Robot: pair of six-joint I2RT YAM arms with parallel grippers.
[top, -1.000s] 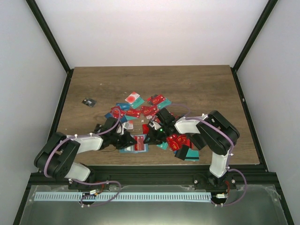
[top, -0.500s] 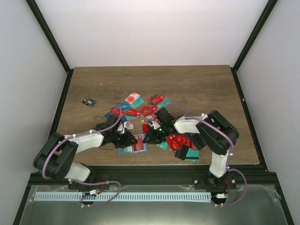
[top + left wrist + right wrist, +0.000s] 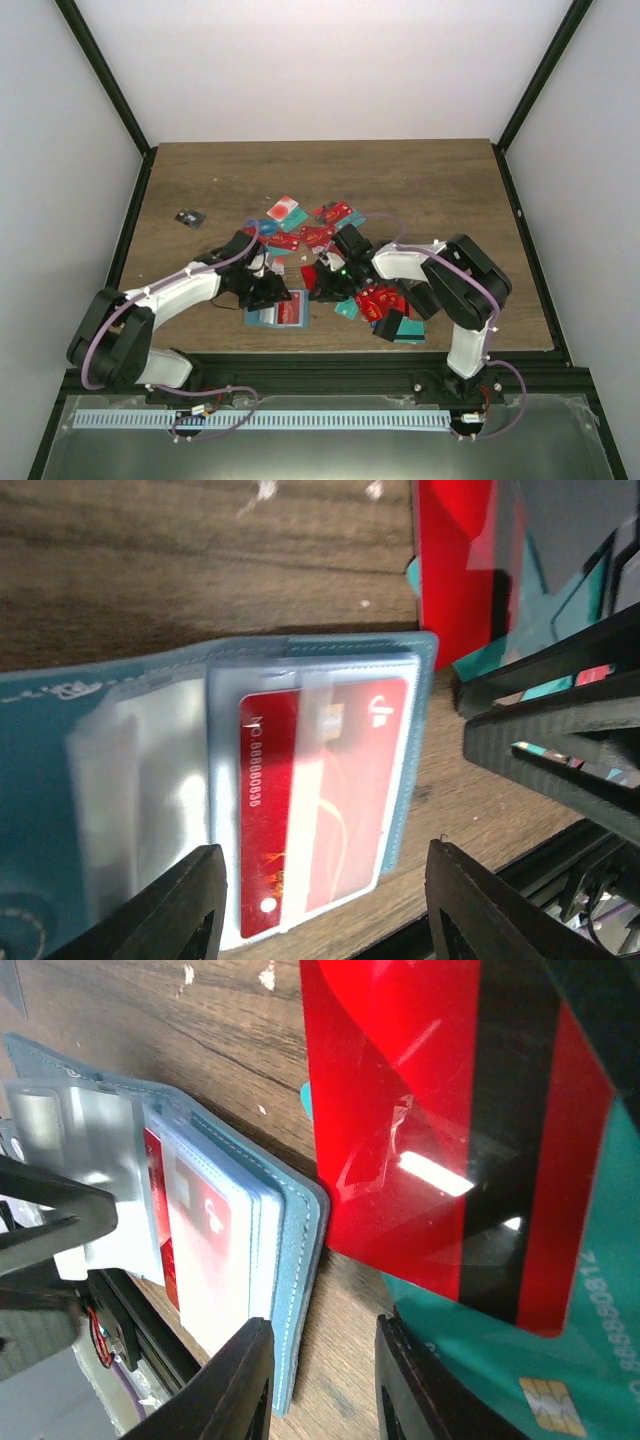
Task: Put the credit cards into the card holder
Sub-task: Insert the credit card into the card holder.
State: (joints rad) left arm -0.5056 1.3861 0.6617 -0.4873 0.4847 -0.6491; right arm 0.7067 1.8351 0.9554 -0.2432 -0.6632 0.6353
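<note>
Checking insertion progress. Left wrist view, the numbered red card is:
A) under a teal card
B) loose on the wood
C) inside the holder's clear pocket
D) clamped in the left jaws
C: the red card sits behind clear plastic inside the open card holder; the left gripper has its jaws apart, not gripping it.

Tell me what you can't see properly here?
- Top view: small dark thing, far left, too small to name.
- Top view: right arm covers some credit cards.
- Left wrist view: card holder cut off by the left edge.
- Right wrist view: teal card runs off the bottom edge.
</note>
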